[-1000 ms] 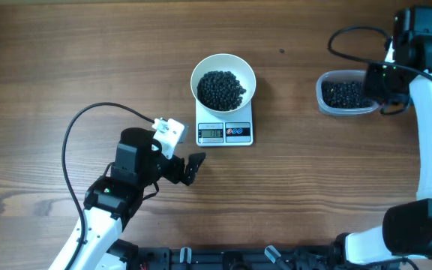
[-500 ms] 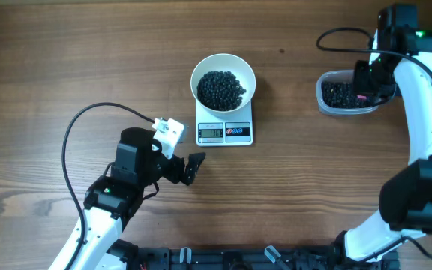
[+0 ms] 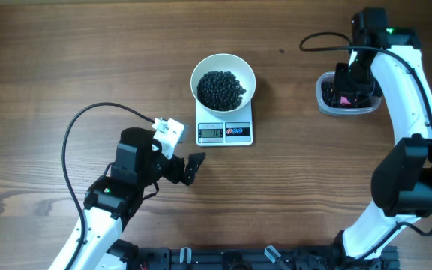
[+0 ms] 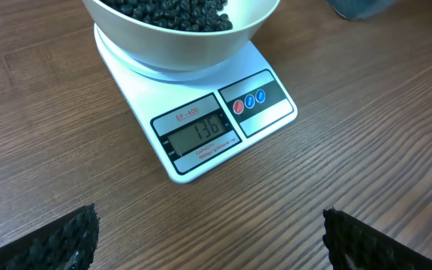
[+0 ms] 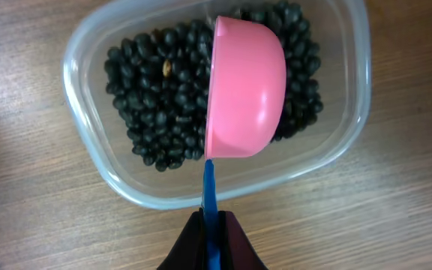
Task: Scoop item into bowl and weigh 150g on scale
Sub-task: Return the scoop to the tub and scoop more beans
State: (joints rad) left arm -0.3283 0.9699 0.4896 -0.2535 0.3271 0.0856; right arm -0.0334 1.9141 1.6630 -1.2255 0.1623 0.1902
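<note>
The white bowl (image 3: 223, 81) stands on the white scale (image 3: 225, 133), with a pile of black beans (image 3: 222, 88) inside. The left wrist view looks at the bowl (image 4: 178, 45) and the scale (image 4: 201, 131), whose display reads 136. My left gripper (image 3: 190, 169) is held open above the table in front of the scale, its fingertips (image 4: 62, 240) wide apart with nothing between them. My right gripper (image 5: 211, 225) is shut on the blue handle of a pink scoop (image 5: 246, 90). The scoop hangs over the beans (image 5: 156, 112) in the clear tub (image 5: 72, 82), rounded back toward the camera.
The clear tub (image 3: 325, 101) sits at the right of the table, well apart from the scale. A black cable (image 3: 88, 120) loops over the table behind my left arm. Bare wooden table (image 3: 298, 172) lies between scale and tub.
My right arm has swung left, bringing the scoop over the tub's left half. The left arm, bowl and scale have not moved.
</note>
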